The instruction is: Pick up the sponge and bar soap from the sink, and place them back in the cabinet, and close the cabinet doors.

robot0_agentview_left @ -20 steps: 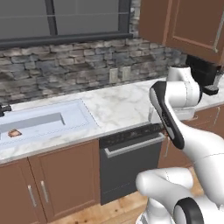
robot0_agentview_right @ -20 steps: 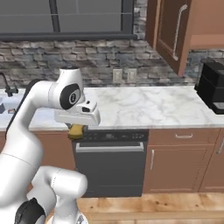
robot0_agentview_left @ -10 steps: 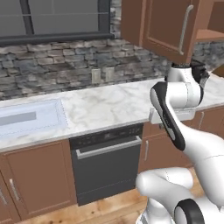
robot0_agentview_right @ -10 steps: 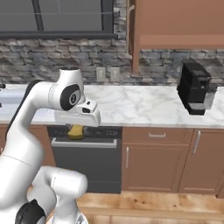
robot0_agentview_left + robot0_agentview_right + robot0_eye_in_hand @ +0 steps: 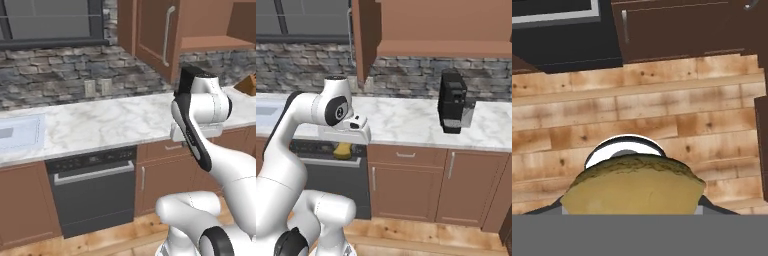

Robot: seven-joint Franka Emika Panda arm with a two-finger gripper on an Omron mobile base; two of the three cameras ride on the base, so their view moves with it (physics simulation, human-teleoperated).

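My gripper (image 5: pixel 343 146) hangs low in front of the counter edge, pointing down at the floor, shut on the sponge (image 5: pixel 342 151). In the hand view the sponge (image 5: pixel 634 186) is a yellow block with an olive top edge, and it hides the fingertips. The sink (image 5: pixel 20 131) lies at the far left of the counter. The cabinet (image 5: pixel 210 42) hangs above the counter with its inner shelf showing. One of the cabinet doors (image 5: pixel 155 35) stands swung open; from the right it is seen edge-on (image 5: pixel 363 40). The bar soap is out of view.
A black coffee machine (image 5: pixel 452 102) stands on the marble counter (image 5: pixel 110 122) under the cabinet. A dark dishwasher (image 5: pixel 92 190) sits below the counter, with brown base cabinets (image 5: pixel 406 185) to its right. Wooden floor (image 5: pixel 662 115) lies under the hand.
The base has driven right, so the whole scene has slid left: the sink has moved to the left edge and the cabinet is now ahead. The gripper's hold on the sponge is unchanged.
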